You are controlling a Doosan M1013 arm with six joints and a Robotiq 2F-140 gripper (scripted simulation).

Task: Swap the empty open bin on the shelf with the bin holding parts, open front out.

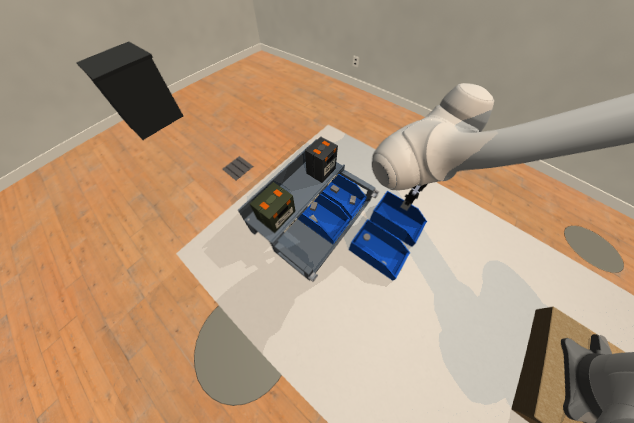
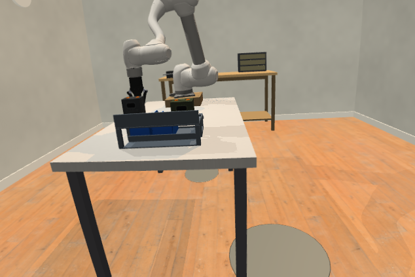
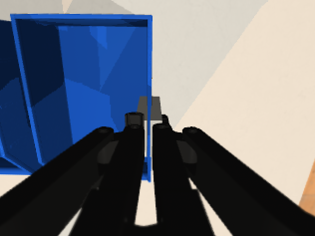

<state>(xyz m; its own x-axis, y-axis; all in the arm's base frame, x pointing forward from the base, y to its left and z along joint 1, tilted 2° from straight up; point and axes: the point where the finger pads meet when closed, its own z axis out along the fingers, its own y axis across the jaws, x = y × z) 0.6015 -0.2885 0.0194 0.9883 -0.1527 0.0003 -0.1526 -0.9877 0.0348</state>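
Note:
The empty blue bin (image 1: pixel 398 217) (image 3: pixel 85 89) stands upright on the table (image 1: pixel 409 336), to the right of the grey shelf (image 1: pixel 299 260) (image 2: pixel 157 120). My gripper (image 1: pixel 410 201) (image 3: pixel 150 110) (image 2: pixel 136 93) is shut on the bin's thin right wall, at its top edge. The bin with parts (image 1: pixel 379 250) stands on the table right beside it, with a small grey part inside; only its edge shows in the wrist view (image 3: pixel 6 104). The shelf's near left spot is a bare gap (image 1: pixel 292 246).
Two more blue bins with parts (image 1: pixel 342 193) (image 1: pixel 322 217) sit in the shelf. A green case (image 1: pixel 272 206) and a black case (image 1: pixel 321 158) stand on the shelf's top board. The arm's wooden base block (image 1: pixel 543 356) is at the table's near right corner.

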